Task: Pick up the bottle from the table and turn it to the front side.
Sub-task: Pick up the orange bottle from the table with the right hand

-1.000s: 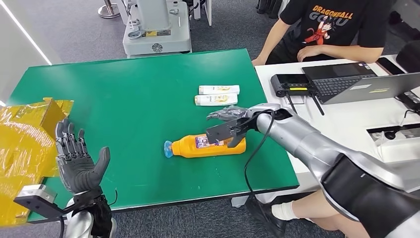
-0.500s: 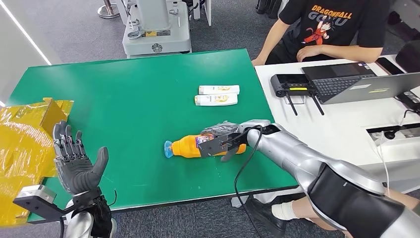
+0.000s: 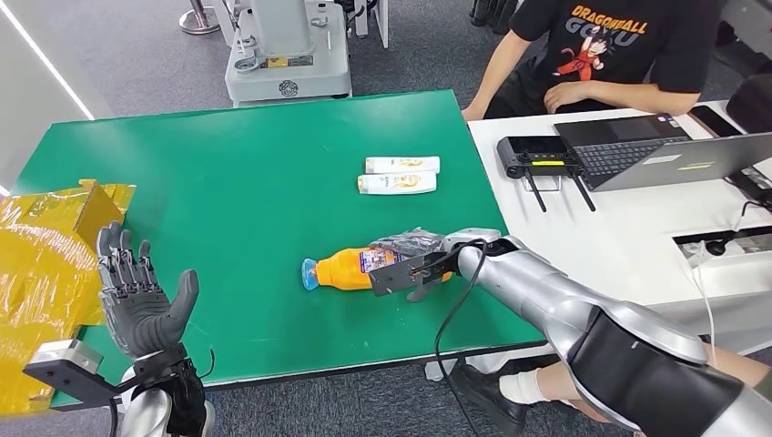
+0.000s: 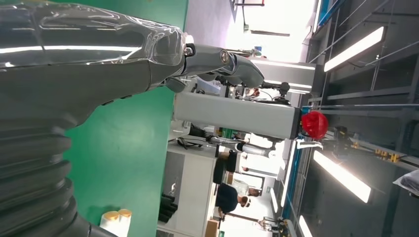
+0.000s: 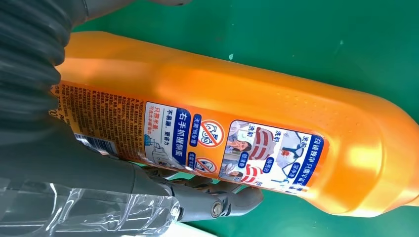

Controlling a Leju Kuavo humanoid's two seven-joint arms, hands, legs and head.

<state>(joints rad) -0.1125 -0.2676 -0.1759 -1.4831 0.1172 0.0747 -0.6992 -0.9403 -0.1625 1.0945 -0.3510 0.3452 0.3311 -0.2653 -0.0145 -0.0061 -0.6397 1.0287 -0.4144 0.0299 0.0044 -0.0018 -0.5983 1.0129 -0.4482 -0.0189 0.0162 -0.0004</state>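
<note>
1. While the right arm reaches across the near right part of the table, the right hand (image 3: 414,258) lies over the base end of the orange bottle (image 3: 350,269), with dark fingers on the far side and a thumb on the near side.
2. From the right wrist view, the bottle (image 5: 237,123) fills the space just beside the hand, and grey fingers lie along its lower edge; if the fingers really press on it I cannot tell.
3. The bottle lies on its side on the green table (image 3: 228,182), its blue cap (image 3: 309,273) pointing left, its body under the hand to the right. The label with small print and warning pictures (image 5: 197,143) faces the wrist camera.
4. Farther from the hand, two white tubes (image 3: 399,174) lie side by side on the far part of the table, well apart from the bottle.
5. At the near left, the left hand (image 3: 137,296) is raised with palm up and fingers spread, holding nothing, beside a yellow bag (image 3: 41,264).
6. On the right, a person (image 3: 601,55) sits at a white desk with a laptop (image 3: 674,155).
</note>
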